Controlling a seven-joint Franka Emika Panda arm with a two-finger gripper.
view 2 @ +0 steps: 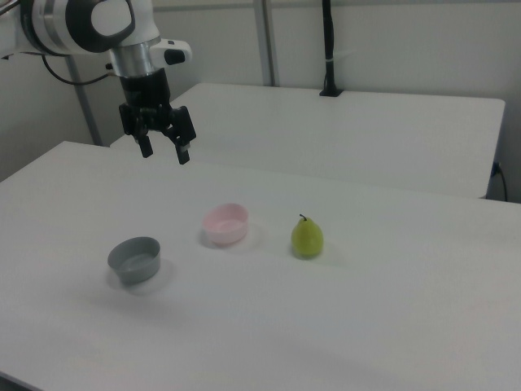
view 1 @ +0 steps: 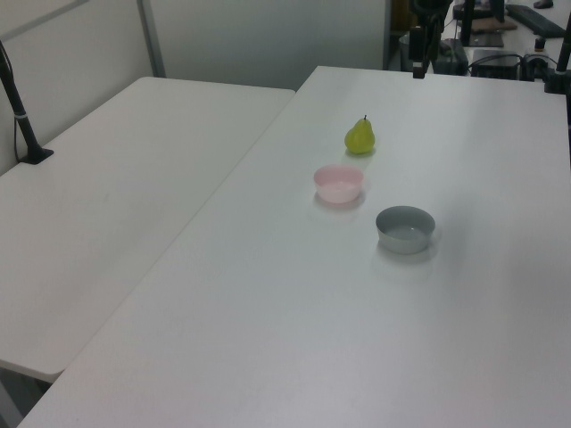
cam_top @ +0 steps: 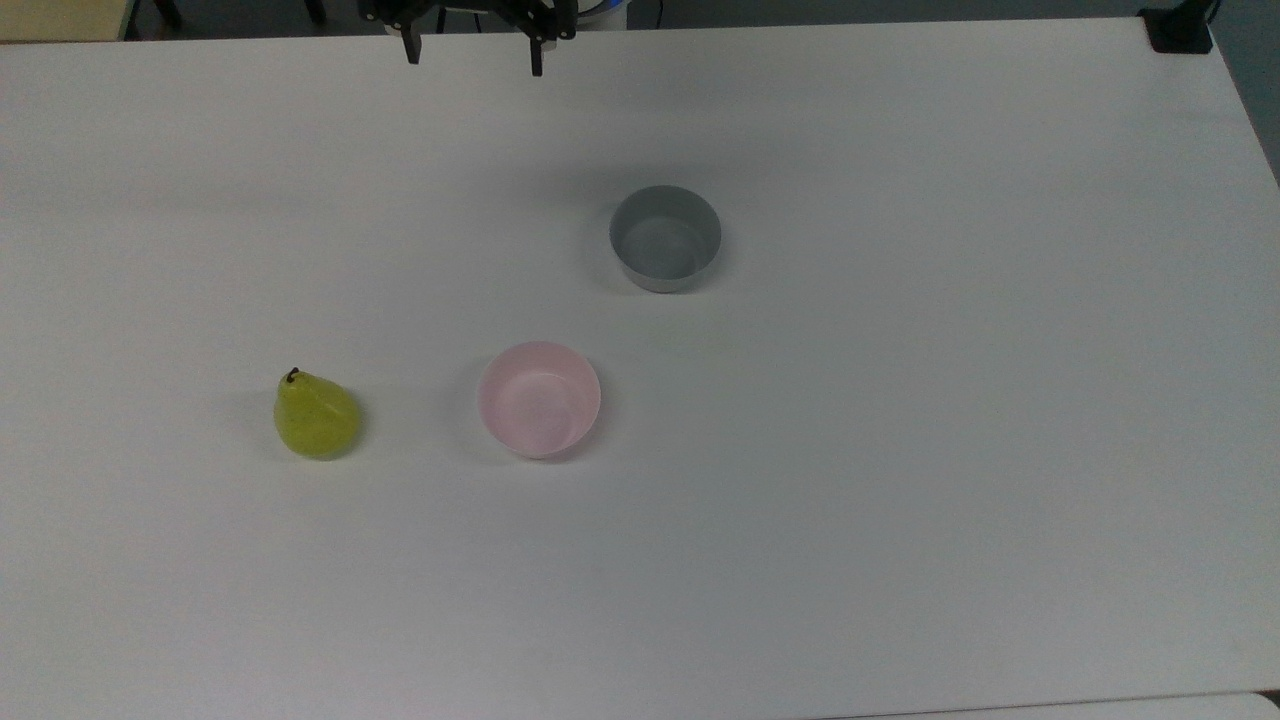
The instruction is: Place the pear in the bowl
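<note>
Above the far edge of the tabletop, at the top of the top view, the claw hangs in the air with its two fingers spread wide and nothing between them; in the right view the claw hovers well above the surface, its fingers pointing down, back from all three objects. Nearest to it in the top view is a grey, straight-sided bowl, which is not the target. Farther out sits the pale pink bowl, empty, its mouth facing up. To the top view's left of the pink bowl, well apart from it and not touching, the pear rests on the tabletop. By my reading the task is hardly begun: the pear is ungrasped, the pink bowl holds nothing, and the approach, the grasp, the carry and the release all remain. The pear stands upright on its broad base, as the right view shows it, so its long axis runs near vertical with the dark stem pointing up; in the top view the stem end leans slightly toward the far side and the top view's left.
</note>
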